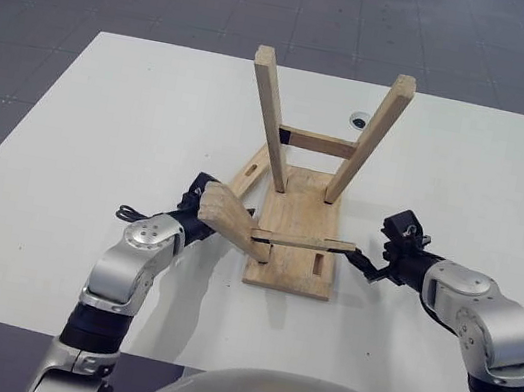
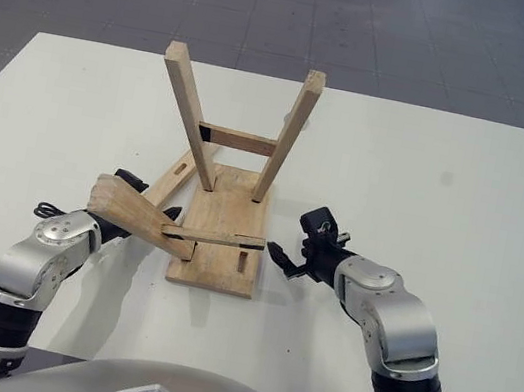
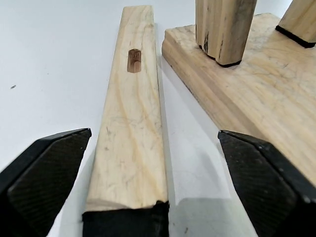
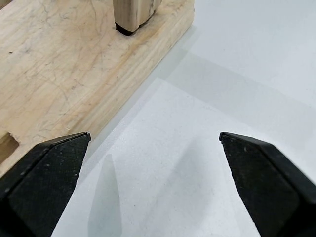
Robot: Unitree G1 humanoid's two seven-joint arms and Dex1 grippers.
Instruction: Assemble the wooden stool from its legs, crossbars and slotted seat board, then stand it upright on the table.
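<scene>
Item: white rectangular table [image 1: 466, 191], smooth matte top, carrying every part listed.

Left gripper [image 3: 154, 136]: the arm is lying low over the table, bent at the elbow. Its two black, cross-hatched fingers [image 3: 47, 165] are standing wide apart, one on each side of a loose, flat pale-wood leg [image 3: 131, 123], gripping nothing.

The loose leg is lying flat just beside the board's left edge, showing a small oblong mortise [image 3: 134, 60] and a black-capped near end.

Tilted pale-wood leg [image 1: 230, 217]: it is leaning leftward from the board's near left corner. A thin wooden crossbar [image 1: 307, 242] is jutting from it to the right, level above the board.

Slotted rectangular seat board [image 1: 292, 267]: pale grained wood, lying flat at the table's centre, with a narrow slot [image 1: 317, 263] showing near its right side.

Two square-section wooden legs [image 1: 270, 116] [image 1: 372, 134] are standing in the board's far end, splaying outward, with a short crossbar [image 1: 318, 143] joining them.

Right gripper [image 4: 154, 136]: the arm is resting low with the forearm angled inward. Its fingers are spread wide over bare table just beside the board's right edge, holding nothing.
</scene>
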